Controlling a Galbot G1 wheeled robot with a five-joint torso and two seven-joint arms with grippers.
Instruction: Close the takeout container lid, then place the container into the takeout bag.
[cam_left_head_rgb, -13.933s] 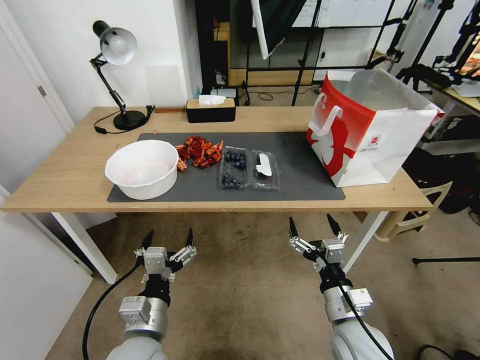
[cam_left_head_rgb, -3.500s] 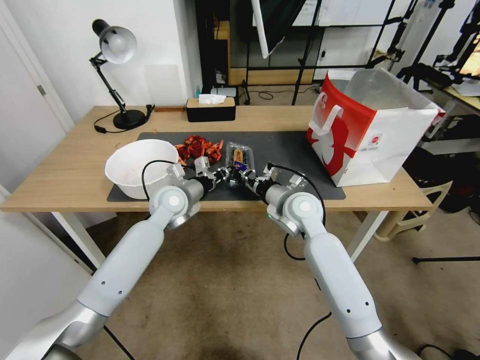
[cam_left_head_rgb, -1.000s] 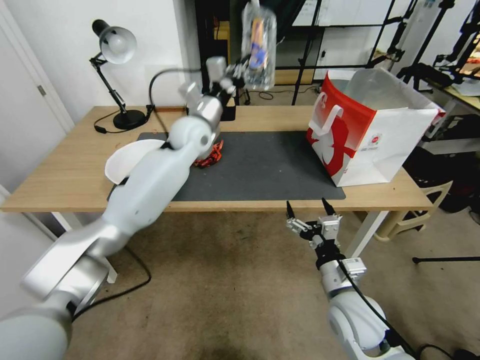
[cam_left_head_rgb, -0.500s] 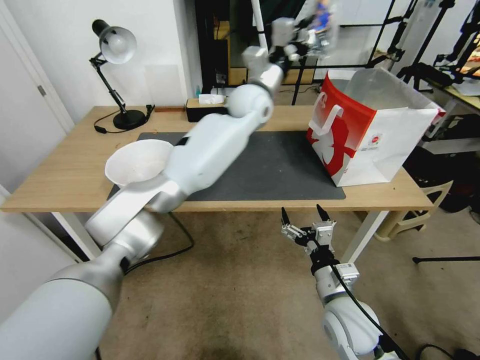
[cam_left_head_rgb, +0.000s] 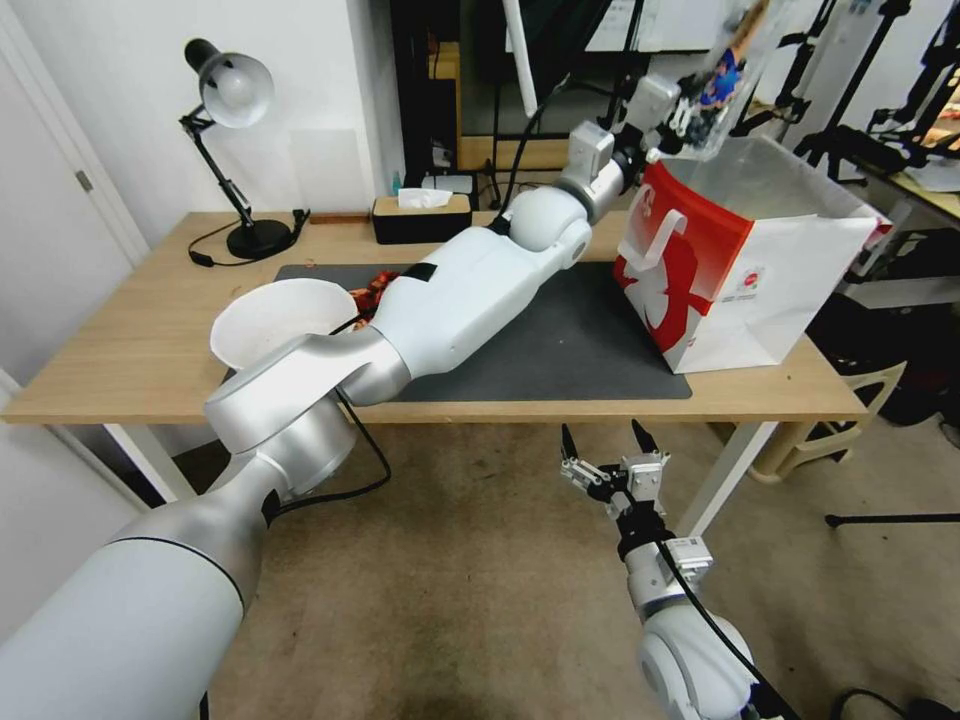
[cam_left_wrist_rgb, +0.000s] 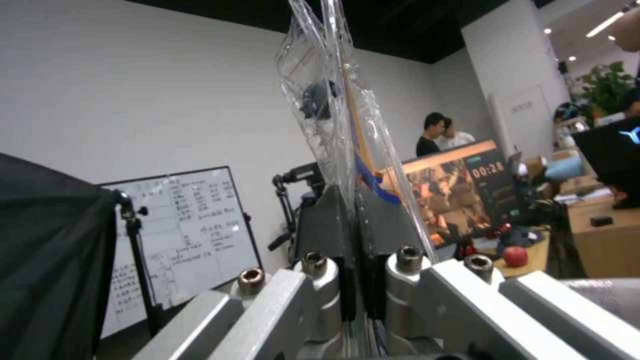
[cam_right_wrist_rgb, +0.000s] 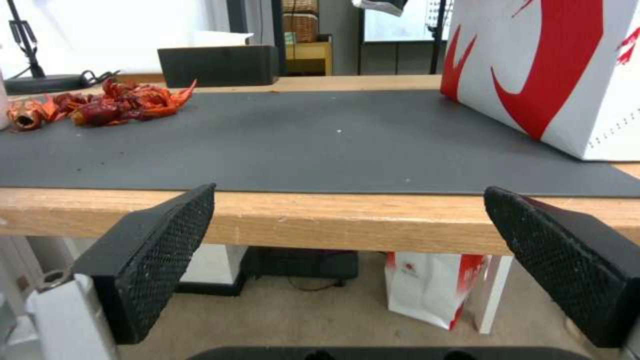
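Observation:
My left gripper (cam_left_head_rgb: 692, 105) is shut on the takeout container (cam_left_head_rgb: 728, 72), a clear clamshell held up in the air above the near-left rim of the takeout bag (cam_left_head_rgb: 745, 255). The bag stands open on the table's right end, red and white with a white handle. In the left wrist view the container (cam_left_wrist_rgb: 337, 115) stands edge-on between the shut fingers (cam_left_wrist_rgb: 319, 227), its lid folded flat against the base. My right gripper (cam_left_head_rgb: 603, 452) hangs open below the table's front edge, its pads (cam_right_wrist_rgb: 163, 242) wide apart and facing the mat.
A white bowl (cam_left_head_rgb: 262, 322) sits at the left of the dark mat (cam_left_head_rgb: 560, 340), with red crayfish shells (cam_right_wrist_rgb: 110, 104) to the right of it. A black desk lamp (cam_left_head_rgb: 236, 110) and a tissue box (cam_left_head_rgb: 420, 218) stand at the back. My left arm spans the mat.
My left arm has swung to the right with the container, from above the table's back middle to over the bag's opening. The right gripper has stayed open below the table edge.

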